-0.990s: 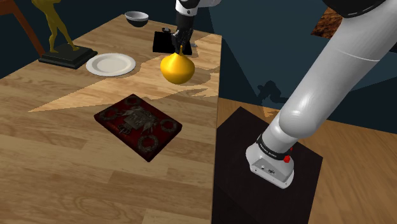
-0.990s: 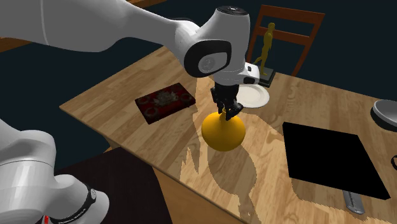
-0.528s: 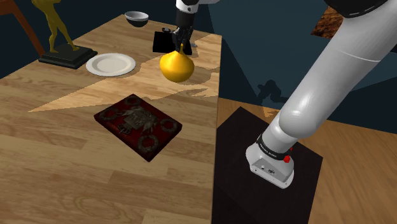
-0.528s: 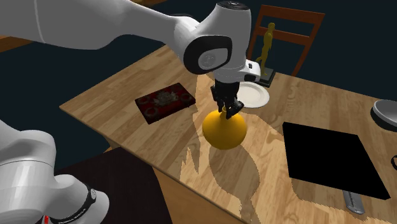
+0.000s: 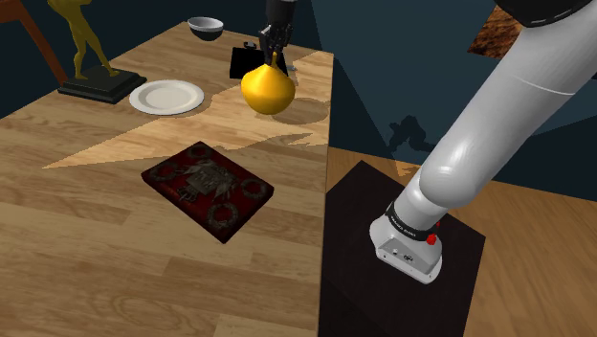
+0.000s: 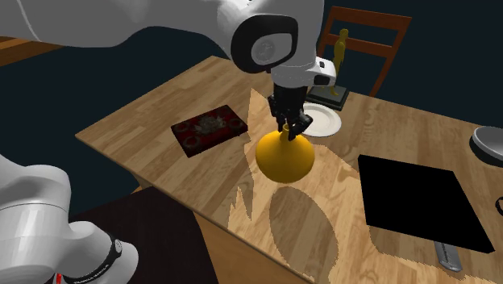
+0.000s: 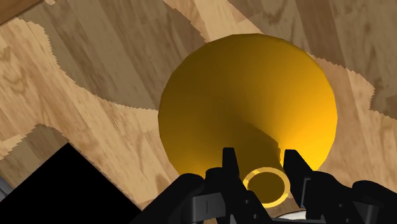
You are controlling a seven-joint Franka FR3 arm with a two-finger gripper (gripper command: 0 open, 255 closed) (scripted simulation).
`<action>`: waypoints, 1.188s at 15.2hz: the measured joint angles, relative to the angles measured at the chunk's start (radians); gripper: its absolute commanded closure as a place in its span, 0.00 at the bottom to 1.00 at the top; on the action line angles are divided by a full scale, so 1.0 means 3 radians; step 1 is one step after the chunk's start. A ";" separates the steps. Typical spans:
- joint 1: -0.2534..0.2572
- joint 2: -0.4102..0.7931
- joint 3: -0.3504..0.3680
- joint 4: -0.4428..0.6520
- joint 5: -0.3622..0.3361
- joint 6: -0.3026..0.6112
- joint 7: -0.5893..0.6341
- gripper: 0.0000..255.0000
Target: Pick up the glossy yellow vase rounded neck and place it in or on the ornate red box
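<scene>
Gripper (image 5: 274,57) clamped narrow on the neck of the yellow vase (image 5: 268,90), fingers pinching just under its ringed mouth, and I've got the round body hanging beneath me, off the wooden table (image 5: 96,258). It floats close to the table's edge on the stand's (image 5: 402,258) side, near the far corner. The ornate red box (image 5: 208,189) lies flat further along that same edge, well apart from the vase.

My hand runs off the top of the shoulder view, and the vase covers part of the black square mat (image 5: 245,63) behind it. The golden figurine (image 5: 81,43) on its black base loses its head to the frame edge. In the second exterior view the bowl (image 6: 488,141) is clipped at the side, and a small grey thing (image 6: 447,254) by the mat I can't identify.

A jagged band of light crosses the tabletop; a white plate (image 5: 166,96) sits beside the figurine, a wooden chair (image 6: 363,32) behind, dark blue walls, wood floor.

Against a second ago, the vase rides higher, its shadow now clear of it.
</scene>
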 measured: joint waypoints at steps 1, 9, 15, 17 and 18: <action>0.0001 -0.0005 0.0001 0.0039 0.0000 -0.0044 0.0003 1.00; 0.0004 -0.0031 0.0004 0.0369 -0.0004 -0.0399 0.0016 1.00; 0.0075 -0.0124 0.0078 0.0487 -0.0016 -0.0609 0.0165 1.00; 0.0134 -0.0218 0.0145 0.0417 -0.0025 -0.0631 0.0292 1.00; 0.0167 -0.0273 0.0183 0.0366 -0.0026 -0.0634 0.0364 1.00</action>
